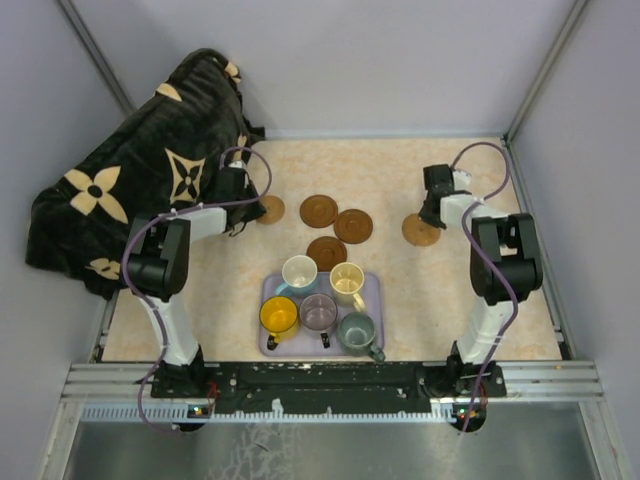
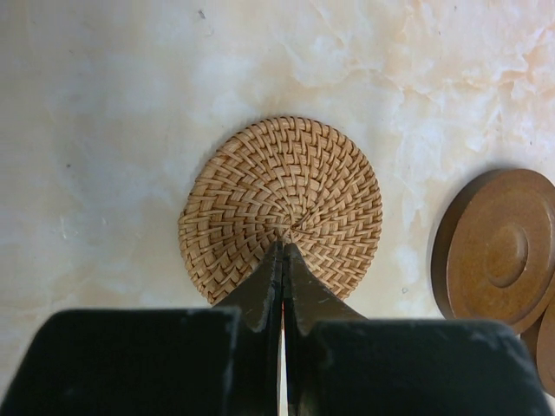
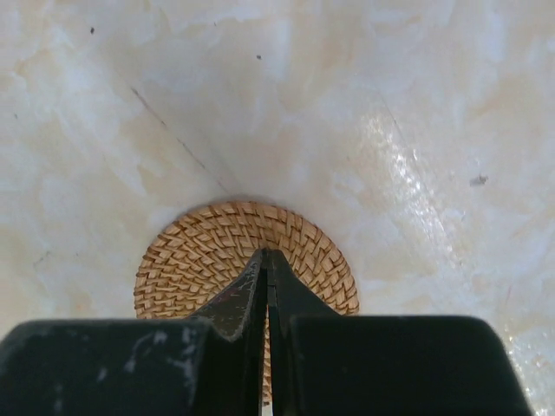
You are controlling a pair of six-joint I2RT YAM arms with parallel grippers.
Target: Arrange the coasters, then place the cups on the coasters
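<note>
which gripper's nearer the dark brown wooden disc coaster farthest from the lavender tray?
Left. Left gripper sits over a tan woven round coaster beside that disc; right gripper is over the other woven coaster, farther away.

Two slim robot arms seen from above. The left arm and the right arm each combine bulky matte black joint housings with smooth white tubular links. A thin purple cable loops off the left arm, and a matching purple cable arcs off the right. Both arms stand on a black mounting bar. The left pincer and right pincer have black wedge-shaped fingers tapering to points, on blocky, slightly scuffed black bodies.
</note>
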